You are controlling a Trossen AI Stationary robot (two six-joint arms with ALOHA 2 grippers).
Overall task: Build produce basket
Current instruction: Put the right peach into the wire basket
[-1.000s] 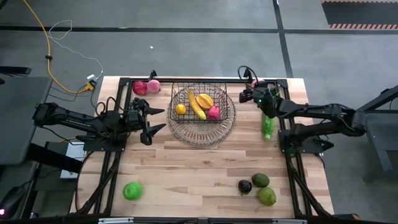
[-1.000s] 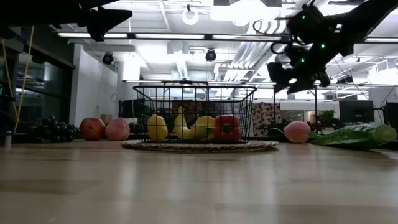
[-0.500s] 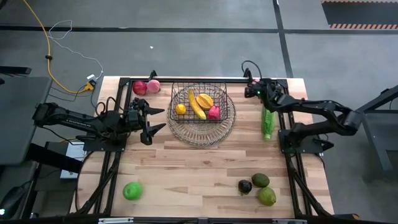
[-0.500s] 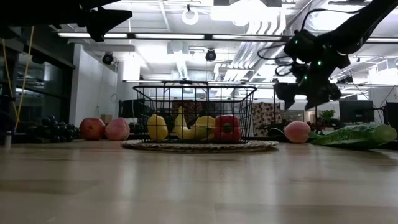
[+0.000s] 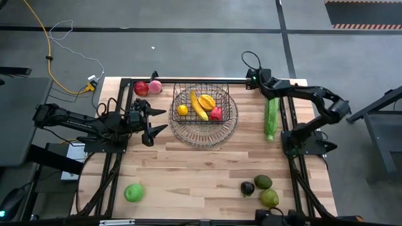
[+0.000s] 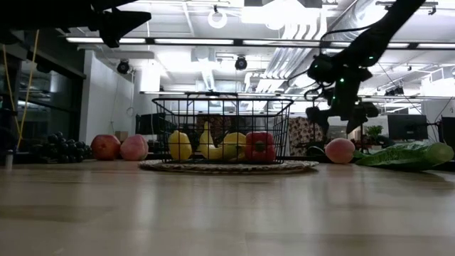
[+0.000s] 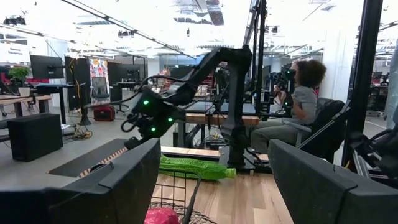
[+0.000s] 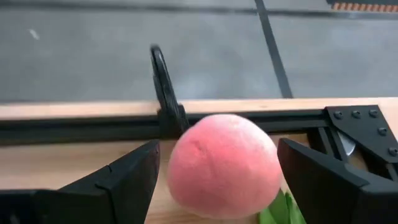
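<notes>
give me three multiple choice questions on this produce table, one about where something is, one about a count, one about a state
1. Where does the green apple lie?
A. in the basket
B. near the table's front left corner
C. beside the long green pods

2. How many pieces lie grouped near the table's front right corner?
A. one
B. three
C. five

3. How does the right gripper stand at the pink peach?
A. open, a finger on either side of it
B. shut, far from it
C. carrying it over the basket

Answers: 1 B, the high view shows it alone there. 2 B, two green pieces and a dark one. 3 A, its wrist view shows the peach between spread fingers.
</notes>
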